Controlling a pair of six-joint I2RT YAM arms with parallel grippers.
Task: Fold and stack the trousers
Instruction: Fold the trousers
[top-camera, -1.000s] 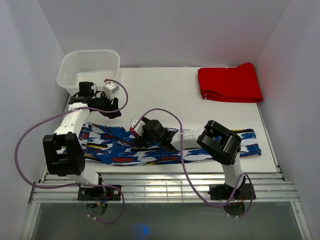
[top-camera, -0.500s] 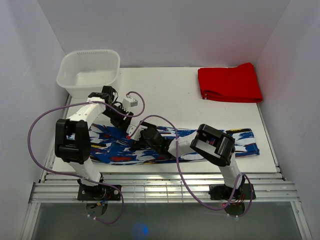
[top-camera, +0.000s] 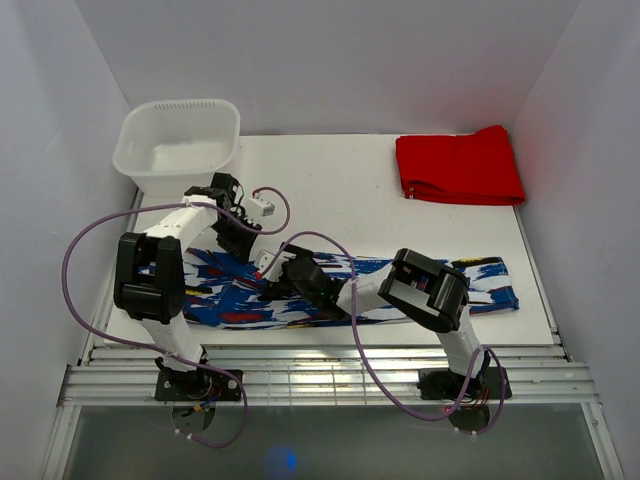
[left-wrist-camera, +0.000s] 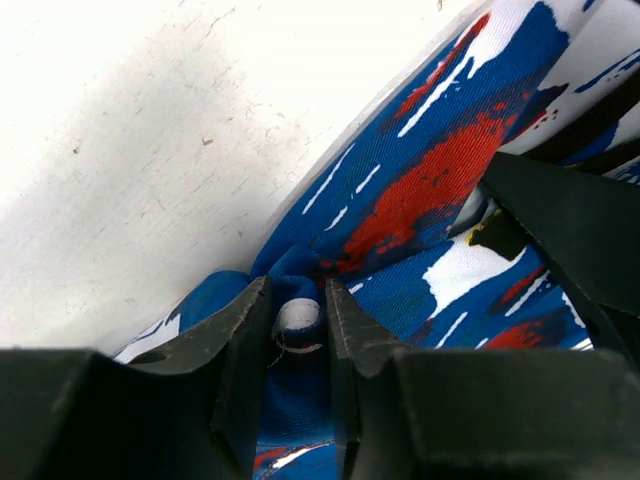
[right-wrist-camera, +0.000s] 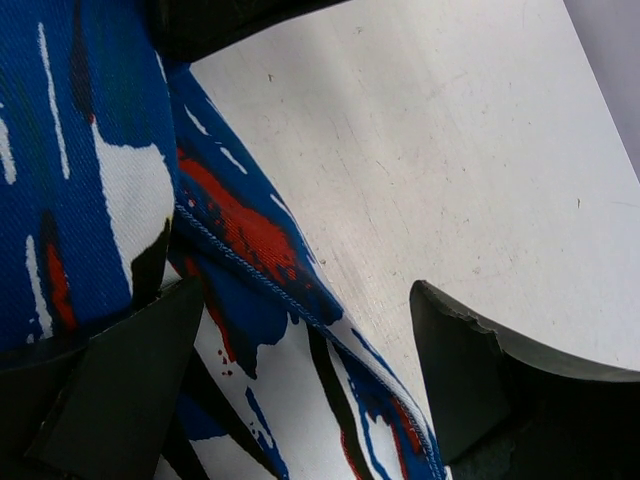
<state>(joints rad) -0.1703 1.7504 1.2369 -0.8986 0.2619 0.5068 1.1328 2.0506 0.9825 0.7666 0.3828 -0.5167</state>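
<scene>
we see the long soft trousers with the busy blue, white and red print (top-camera: 225, 303) lying flat in a strip along the near edge of the white bench (top-camera: 330, 190), running from its left side almost to its right edge. the left gripper (top-camera: 240, 240) is down on the far hem of the trousers, towards their left end. in the left wrist view its black fingers (left-wrist-camera: 240, 335) stand close together with a small bunched fold of blue cloth pinched between them, so it is holding the trousers. the right gripper (top-camera: 277, 281) reaches across to the same stretch of cloth, just beside the left one. in the right wrist view its jaws are spread wide, one finger (right-wrist-camera: 130, 385) resting over the print, the other over bare bench, with the stitched hem running between them and nothing clamped. a white plastic basket (top-camera: 178, 104) sits at the far left corner, and a plain red folded garment (top-camera: 460, 165) lies at the far right corner, well apart from the trousers.
</scene>
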